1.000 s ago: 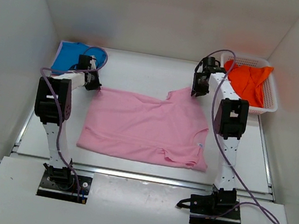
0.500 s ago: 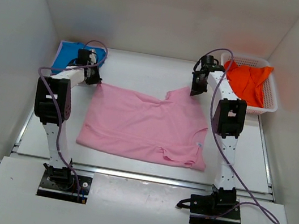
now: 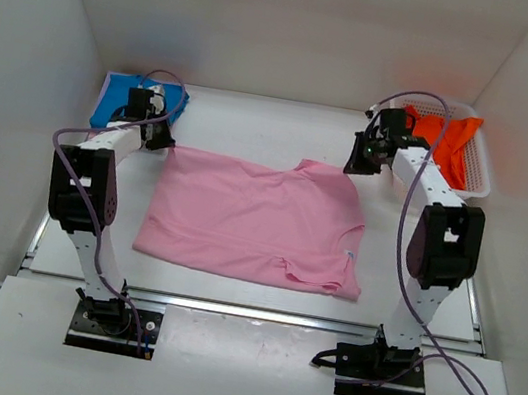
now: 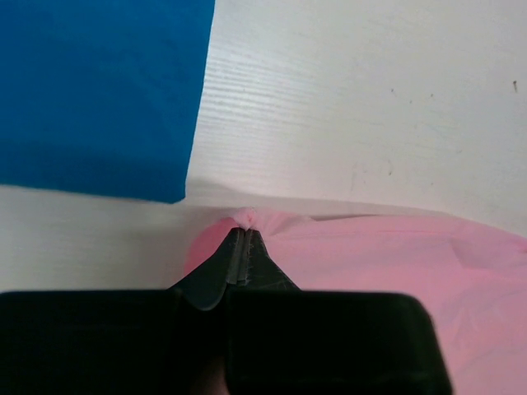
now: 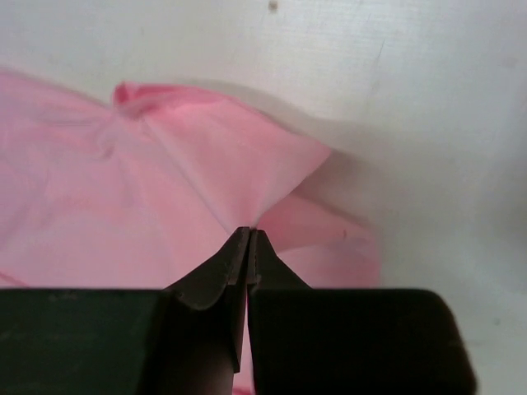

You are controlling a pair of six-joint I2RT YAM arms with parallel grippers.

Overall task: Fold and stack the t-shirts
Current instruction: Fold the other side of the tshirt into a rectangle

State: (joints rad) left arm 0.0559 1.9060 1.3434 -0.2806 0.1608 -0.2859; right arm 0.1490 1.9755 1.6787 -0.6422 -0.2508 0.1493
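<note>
The light pink t-shirt point(image 3: 255, 218) lies spread on the table's middle. My left gripper point(image 3: 161, 140) is shut on its far left corner, pinching a small pucker of pink cloth point(image 4: 247, 219) at the fingertips. My right gripper point(image 3: 356, 164) is shut on the shirt's far right edge, with the pink fabric point(image 5: 198, 197) pulled up into a ridge at the jaws. The bright blue t-shirt point(image 3: 128, 99) lies flat at the far left corner; its edge shows in the left wrist view point(image 4: 99, 90). The orange t-shirt point(image 3: 446, 142) lies crumpled in the basket.
The white lattice basket point(image 3: 476, 172) stands at the far right against the wall. White walls close in the table on three sides. The arm bases stand at the near edge.
Both grippers have lifted the pink shirt's far edge: the right gripper moved right toward the basket, the left moved slightly up. The shirt now lies about as wide as before.
</note>
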